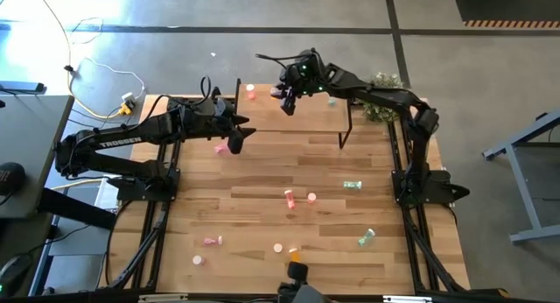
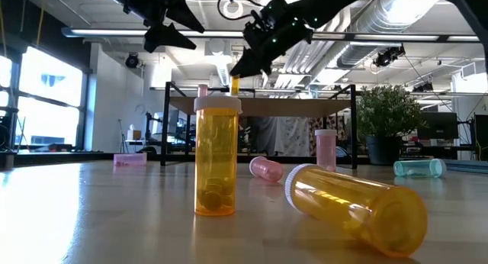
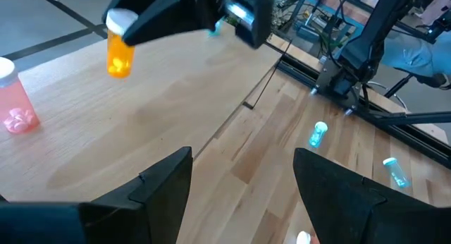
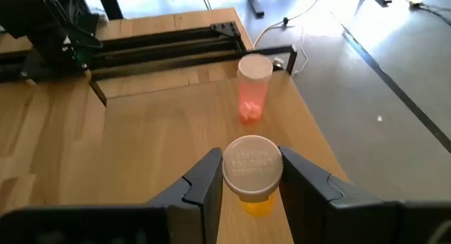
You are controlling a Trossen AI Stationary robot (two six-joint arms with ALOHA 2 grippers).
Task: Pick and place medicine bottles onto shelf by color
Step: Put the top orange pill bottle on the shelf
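My right gripper (image 1: 287, 103) is over the left part of the shelf (image 1: 315, 119), shut on an orange bottle (image 3: 120, 57) with a white cap. A pink bottle (image 4: 254, 89) stands upright on the shelf top near its left end, beyond the orange one. A small teal bottle (image 1: 331, 100) shows at the shelf's far edge. My left gripper (image 3: 243, 180) is open and empty, just left of the shelf's near left corner (image 1: 238, 137). Several pink, orange and teal bottles stand or lie on the table. My right gripper pinches the orange bottle's white cap (image 4: 252, 166) between its two fingers, one on each side. The fingers slant down from above. The bottle hangs upright below them (image 2: 235, 85), at the shelf top; whether its bottom touches the board I cannot tell.
A pink bottle (image 1: 220, 149) lies on the table beside my left gripper. Pink bottles (image 1: 289, 196) are at mid table, teal ones (image 1: 352, 186) (image 1: 366, 238) to the right, and pink and orange ones (image 1: 295, 250) near the near edge. A potted plant (image 1: 382, 97) stands at the far right.
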